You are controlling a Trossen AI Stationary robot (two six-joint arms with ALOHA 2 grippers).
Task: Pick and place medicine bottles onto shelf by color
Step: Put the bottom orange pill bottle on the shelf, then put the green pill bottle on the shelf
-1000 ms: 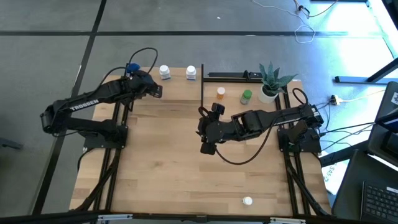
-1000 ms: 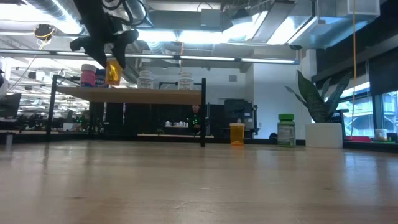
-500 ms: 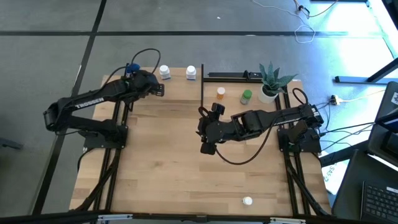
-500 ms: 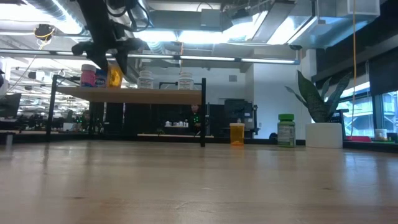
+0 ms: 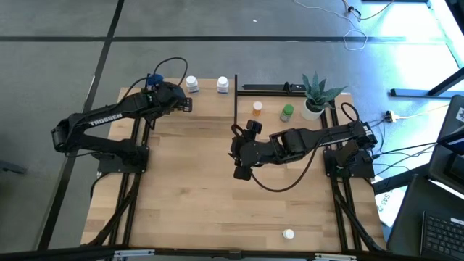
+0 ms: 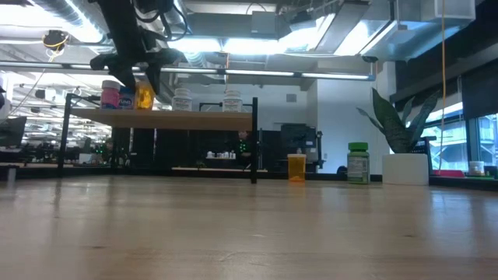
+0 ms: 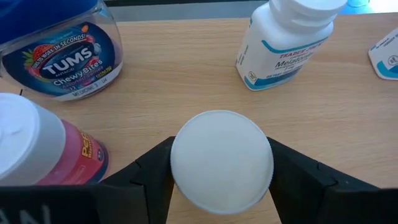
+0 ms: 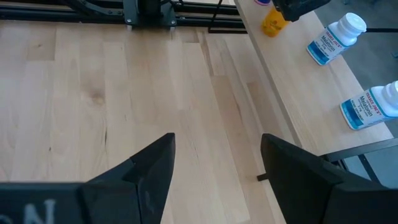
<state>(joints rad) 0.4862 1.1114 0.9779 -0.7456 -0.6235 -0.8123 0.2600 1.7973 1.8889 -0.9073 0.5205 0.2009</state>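
We see the left gripper point(image 7: 221, 186) over the shelf point(image 6: 202, 117) at the far left, its fingers closed on an orange bottle point(image 6: 144, 96) by the white cap (pink bottle point(image 6: 110, 96) just beside). The right gripper point(image 8: 214, 162) hangs mid-table, spread wide, holding nothing.

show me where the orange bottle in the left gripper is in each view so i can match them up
high view: hidden under the left gripper at the shelf's left end.
low view: the orange bottle on the shelf's left part, beside the pink bottle.
left wrist view: only its white cap, between the fingers.
right wrist view: small, far off.
Shared landmark: the two white bottles on the shelf.
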